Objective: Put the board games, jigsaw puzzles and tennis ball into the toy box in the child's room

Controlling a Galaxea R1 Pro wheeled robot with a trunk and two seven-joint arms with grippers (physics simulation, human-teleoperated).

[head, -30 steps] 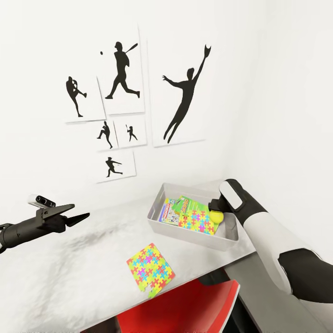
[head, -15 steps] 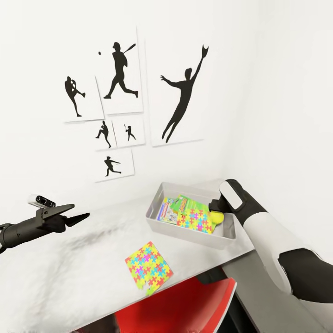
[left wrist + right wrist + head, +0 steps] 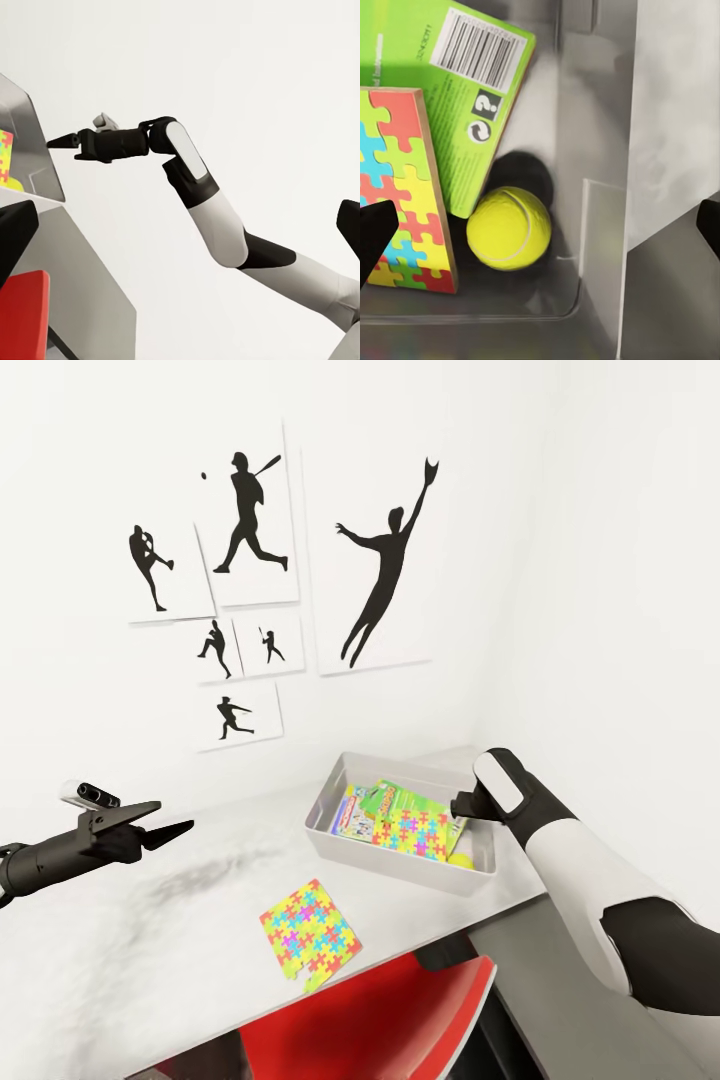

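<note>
Remaining puzzle (image 3: pixel 306 937) lay flat on the table (image 3: pixel 150 920): thin, stiff, light, best pinched at an overhanging edge. Right gripper (image 3: pixel 540 225) stood open, empty; left gripper (image 3: pixel 170 832) looked wide open, empty.

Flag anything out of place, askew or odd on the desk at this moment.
One jigsaw puzzle lies askew on the table near its front edge, outside the toy box. Inside, the tennis ball rests beside a second puzzle leaning on a green board game.

right arm (image 3: pixel 217 217) reaches across white wall, right gripper (image 3: pixel 52 142) open, near grey toy box (image 3: pixel 34 142).
</note>
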